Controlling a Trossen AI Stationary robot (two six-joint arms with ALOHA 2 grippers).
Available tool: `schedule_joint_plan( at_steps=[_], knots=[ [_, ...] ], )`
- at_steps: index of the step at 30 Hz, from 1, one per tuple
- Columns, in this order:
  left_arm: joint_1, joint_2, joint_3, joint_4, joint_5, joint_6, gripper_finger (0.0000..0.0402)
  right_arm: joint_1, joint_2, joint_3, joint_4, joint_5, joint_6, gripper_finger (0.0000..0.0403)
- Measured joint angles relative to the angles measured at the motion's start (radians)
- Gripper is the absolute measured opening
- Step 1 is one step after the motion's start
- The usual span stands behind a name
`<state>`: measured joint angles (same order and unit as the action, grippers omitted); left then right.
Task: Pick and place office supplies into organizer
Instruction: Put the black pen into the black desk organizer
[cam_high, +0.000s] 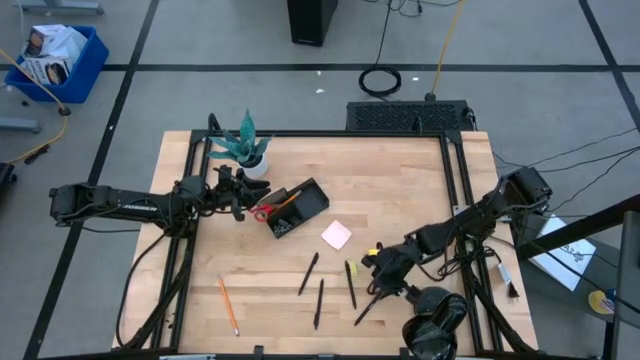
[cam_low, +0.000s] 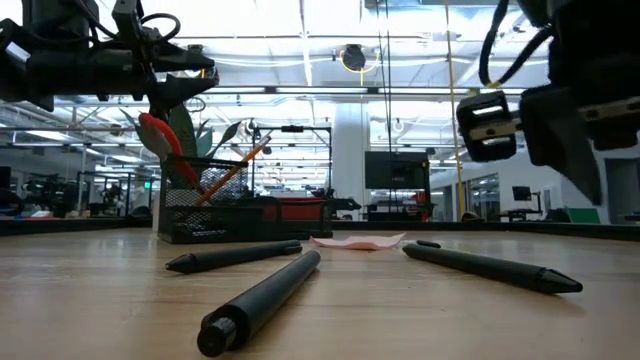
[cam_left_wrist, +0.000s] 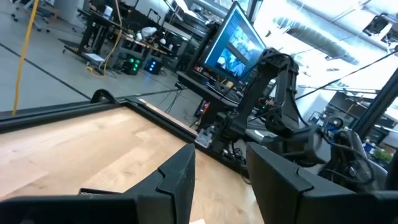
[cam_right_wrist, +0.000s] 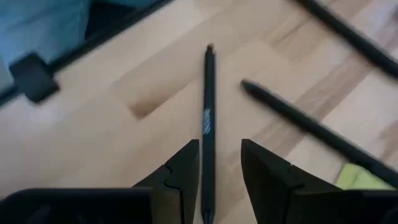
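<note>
Organizer (cam_high: 300, 208): black mesh. Scissors (cam_high: 262, 211): red handles. Sticky-note pad (cam_high: 337, 235): pink. Pens (cam_high: 308, 273): black. Pencil (cam_high: 228, 306) near tabletop's front-left corner: orange. Plant (cam_high: 240, 143): teal-green leaves, white pot. Tabletop (cam_high: 400, 190): pale wood, black frame.

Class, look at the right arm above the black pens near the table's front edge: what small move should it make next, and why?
Probably lower the right hand straight down and close on the black pen. The wrist view shows that pen lined up in the gap between its open fingers, lying flat on the table; the low view shows the hand raised off the wood. The left hand is over at the organizer.
</note>
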<state>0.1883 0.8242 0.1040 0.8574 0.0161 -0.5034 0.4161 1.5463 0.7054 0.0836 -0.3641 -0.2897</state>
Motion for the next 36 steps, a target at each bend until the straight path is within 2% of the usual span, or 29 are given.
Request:
schedule_joint_plan(
  at_steps=[9, 17, 27, 36],
  knots=[
    [0.000, 0.000, 0.000, 0.000, 0.000, -0.011, 0.0147, 0.005, 0.001, -0.074, 0.052, 0.003, -0.018, 0.0112],
    [0.000, 0.000, 0.000, 0.000, 0.000, -0.022, 0.0147, 0.005, 0.000, -0.150, 0.177, 0.078, -0.014, 0.0112],
    [0.000, 0.000, 0.000, -0.001, -0.002, -0.004, 0.0147, 0.015, 0.001, -0.182, 0.244, 0.075, -0.019, 0.0112],
    [0.000, 0.000, 0.000, -0.002, -0.019, 0.001, 0.0148, 0.059, 0.101, -0.181, 0.345, 0.071, -0.011, 0.0112]
  ],
)
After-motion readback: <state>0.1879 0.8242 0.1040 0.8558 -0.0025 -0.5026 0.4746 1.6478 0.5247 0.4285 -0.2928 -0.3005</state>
